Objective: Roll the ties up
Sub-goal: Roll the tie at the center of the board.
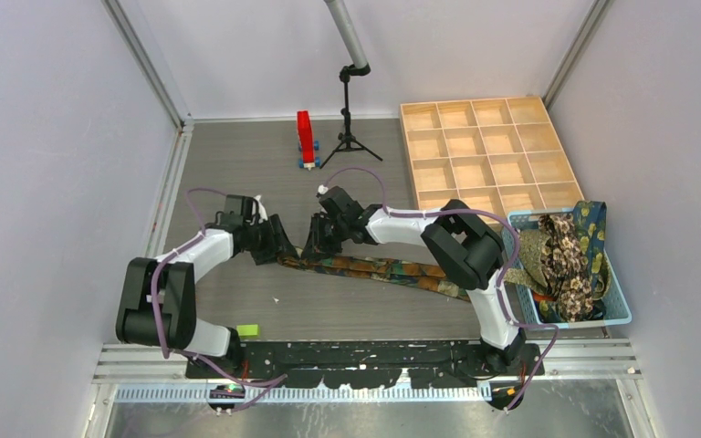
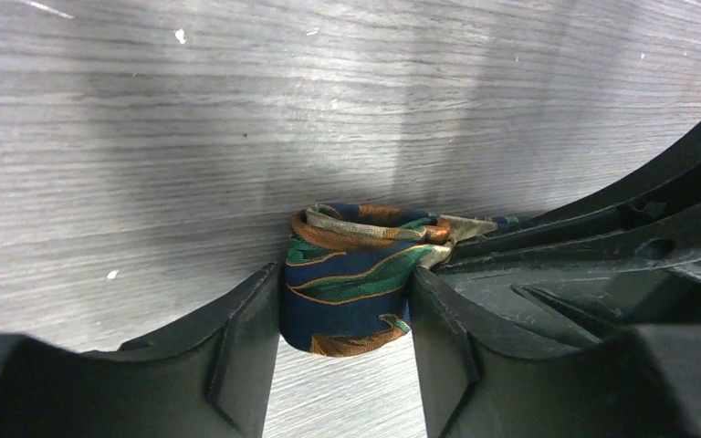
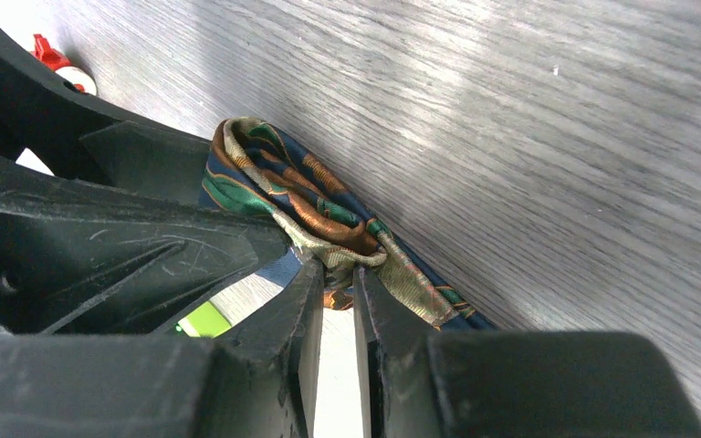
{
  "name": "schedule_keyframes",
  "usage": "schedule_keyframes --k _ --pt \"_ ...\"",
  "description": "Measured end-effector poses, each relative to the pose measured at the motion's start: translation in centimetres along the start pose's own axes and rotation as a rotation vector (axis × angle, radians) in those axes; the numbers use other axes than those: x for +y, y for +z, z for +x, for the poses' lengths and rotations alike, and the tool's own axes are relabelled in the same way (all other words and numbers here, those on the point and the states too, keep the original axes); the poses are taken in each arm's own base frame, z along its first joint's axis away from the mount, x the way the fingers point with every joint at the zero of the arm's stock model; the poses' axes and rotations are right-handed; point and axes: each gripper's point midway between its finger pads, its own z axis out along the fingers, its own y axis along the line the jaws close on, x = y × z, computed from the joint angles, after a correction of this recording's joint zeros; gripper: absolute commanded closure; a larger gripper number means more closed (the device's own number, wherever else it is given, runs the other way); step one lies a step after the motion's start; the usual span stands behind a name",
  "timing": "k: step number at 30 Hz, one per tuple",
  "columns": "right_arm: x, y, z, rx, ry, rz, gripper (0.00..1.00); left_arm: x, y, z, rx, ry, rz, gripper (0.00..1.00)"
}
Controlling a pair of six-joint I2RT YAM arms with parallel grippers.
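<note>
Left tool (image 2: 342,283): coiled tie (image 2: 356,242) held between jaws, both sides touching, to prevent unwinding. Right tool (image 3: 338,272): nearly closed, coil centre pinched, judged as pivot for winding.

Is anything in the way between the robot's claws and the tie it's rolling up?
No, nothing visible is in the way. The left gripper hugs the rolled-up end of the tie from both sides, and the right gripper is pinching the fabric right at the roll. Both are touching it directly.
</note>
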Motion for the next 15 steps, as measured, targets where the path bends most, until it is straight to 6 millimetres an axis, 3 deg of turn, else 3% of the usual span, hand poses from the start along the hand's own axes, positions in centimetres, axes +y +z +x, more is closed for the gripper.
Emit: schedule_keyframes --k 7,15 --pt "-0.04 0.07 -0.01 -0.001 0.000 -0.002 0.77 -0.66 0.70 -0.26 0.013 -0.007 0.061 0.66" --pt "0.06 0.05 -0.10 0.004 0.004 0.002 0.77 -1.09 0.58 -0.58 -0.001 0.002 0.088 0.74"
